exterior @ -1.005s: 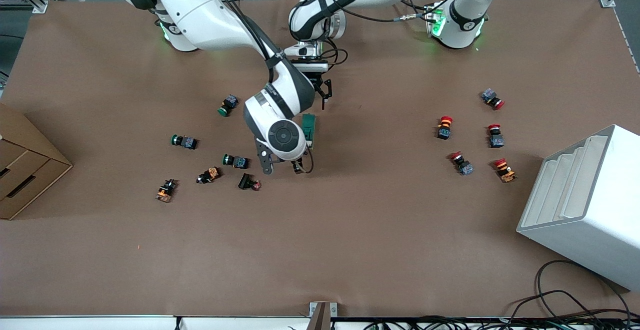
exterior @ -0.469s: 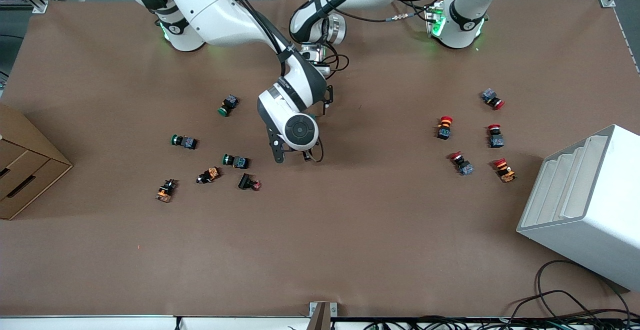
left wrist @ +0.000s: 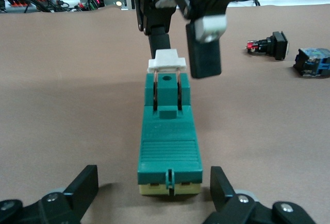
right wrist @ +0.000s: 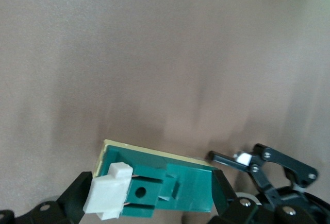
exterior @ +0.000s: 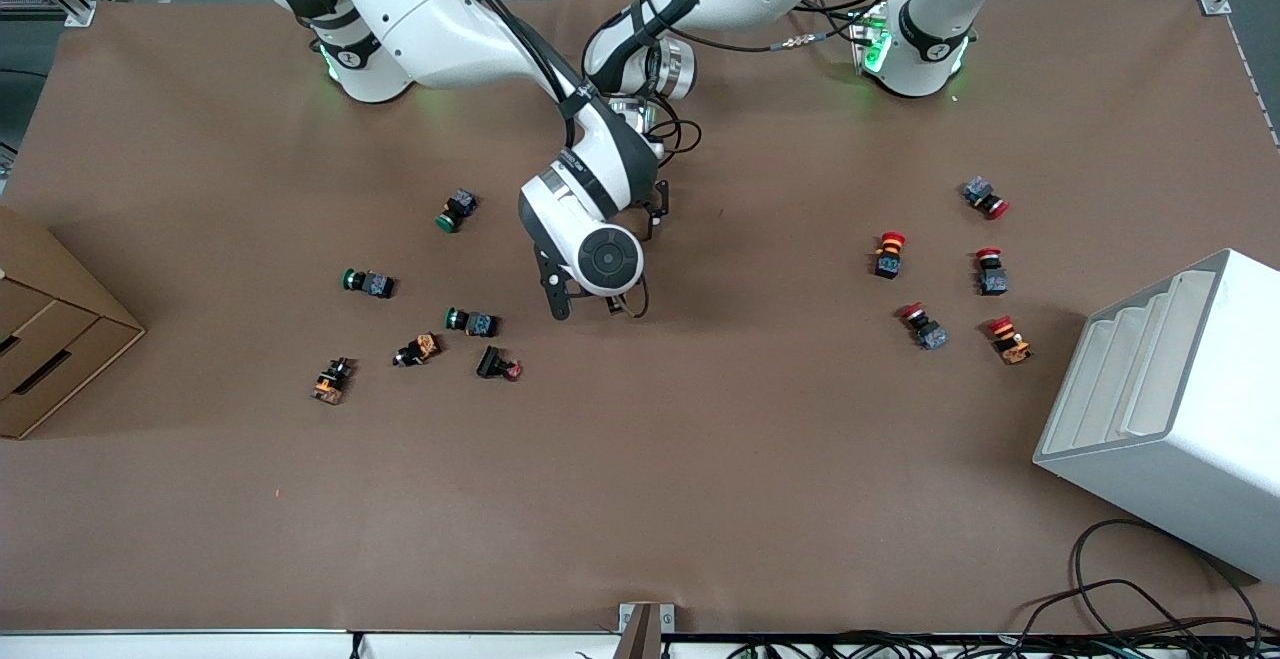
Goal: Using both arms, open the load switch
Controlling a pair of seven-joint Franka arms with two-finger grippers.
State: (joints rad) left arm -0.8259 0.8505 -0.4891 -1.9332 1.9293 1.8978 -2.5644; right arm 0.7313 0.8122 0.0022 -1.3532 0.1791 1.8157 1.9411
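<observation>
The load switch (left wrist: 167,141) is a dark-green block lying flat mid-table, its white toggle (left wrist: 166,62) at the end nearer the front camera. My right arm's wrist hides it in the front view. My left gripper (left wrist: 153,185) is open, its fingers (left wrist: 85,188) standing apart on either side of the switch's cream end. My right gripper (right wrist: 152,190) is open too, low over the toggle end; the toggle (right wrist: 109,197) and green body (right wrist: 175,183) lie between its fingers. In the front view the right gripper (exterior: 585,304) and left gripper (exterior: 655,209) are close together.
Green-capped push-buttons (exterior: 457,209) (exterior: 368,283) and orange ones (exterior: 418,349) lie toward the right arm's end. Red-capped push-buttons (exterior: 888,254) lie toward the left arm's end, beside a white rack (exterior: 1170,409). A cardboard box (exterior: 50,339) sits at the table edge.
The right arm's wrist swung over the load switch, which showed in the front view a second ago and is now covered. The left gripper shifted only slightly.
</observation>
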